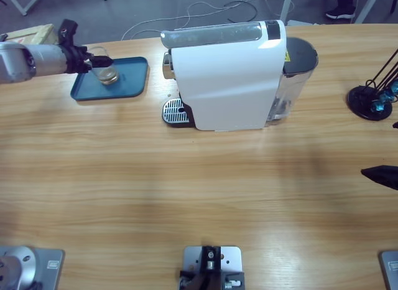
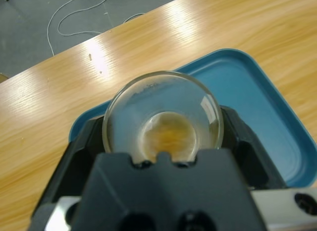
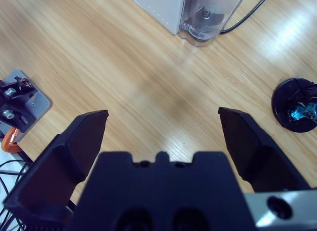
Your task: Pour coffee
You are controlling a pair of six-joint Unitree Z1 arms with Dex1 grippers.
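A clear glass [image 2: 163, 114] holds a shallow pool of pale brown coffee [image 2: 168, 134] at its bottom. My left gripper [image 2: 163, 127] is shut on the glass, with one black jaw on each side of it. In the high view the left arm reaches in from the left and keeps the glass [image 1: 106, 70] upright over the left part of the blue tray [image 1: 132, 84]. Whether the glass touches the tray [image 2: 257, 92] I cannot tell. My right gripper [image 3: 162, 117] is open and holds nothing, above bare table; only its dark tip [image 1: 380, 175] shows at the right edge.
A white coffee machine [image 1: 230, 78] stands at the back middle, with its drip grate [image 1: 175, 111] facing left and its water tank [image 3: 208, 18] on the right. A black stand with blue pieces [image 1: 370, 100] sits at the far right.
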